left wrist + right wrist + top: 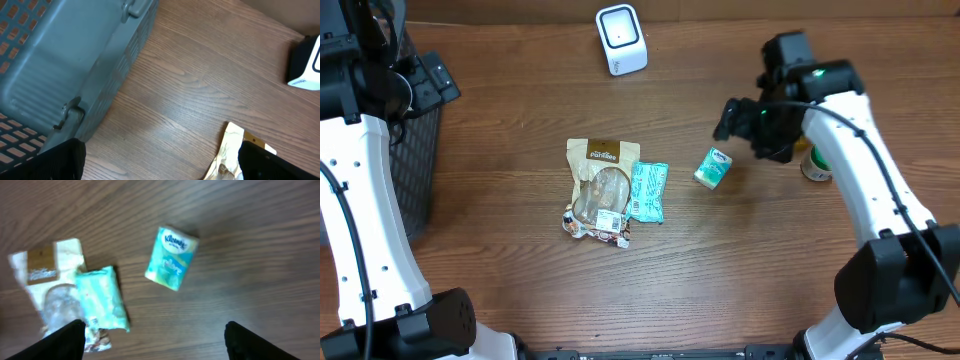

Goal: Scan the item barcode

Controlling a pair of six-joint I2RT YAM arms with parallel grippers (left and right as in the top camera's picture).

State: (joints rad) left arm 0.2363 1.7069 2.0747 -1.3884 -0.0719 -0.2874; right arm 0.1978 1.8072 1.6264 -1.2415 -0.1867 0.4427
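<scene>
The tissue pack (171,258) is seen lying flat between the worktop's centre and its right edge. The right hand (155,335) is spread wide above it and is empty. The pack is judged light, soft and slippery, and is best pinched across its long edges.

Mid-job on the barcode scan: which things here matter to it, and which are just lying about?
Job: white scanner; Kleenex pack below the open right hand; probably also brown pouch and teal packet, as items to scan.
Lying about: grey basket; small container half hidden by the right arm.
</scene>
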